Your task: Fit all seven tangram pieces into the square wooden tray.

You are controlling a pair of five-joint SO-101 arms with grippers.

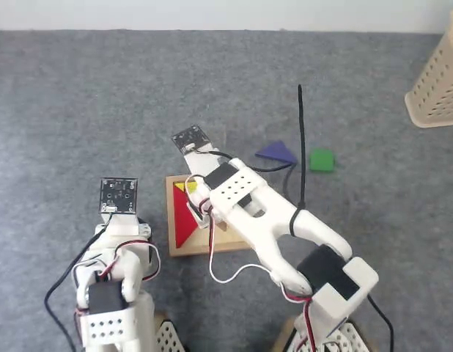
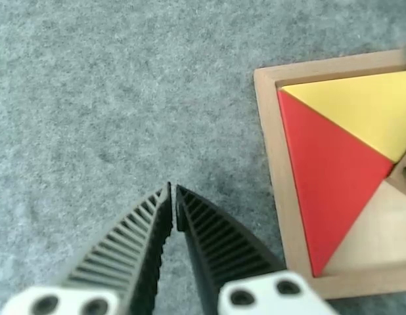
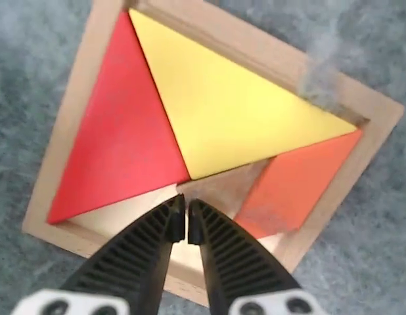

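In the tray (image 3: 65,131) sit red (image 3: 124,131), yellow (image 3: 223,111), orange (image 3: 288,190); purple (image 1: 276,152), green (image 1: 322,160) wait outside; left pincer (image 2: 173,193), right pincer (image 3: 187,207) are clenched, empty.

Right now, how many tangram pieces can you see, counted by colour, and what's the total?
red piece: 1
yellow piece: 1
orange piece: 1
purple piece: 1
green piece: 1
Total: 5

Overhead high view — close wrist views share tray (image 2: 267,151)
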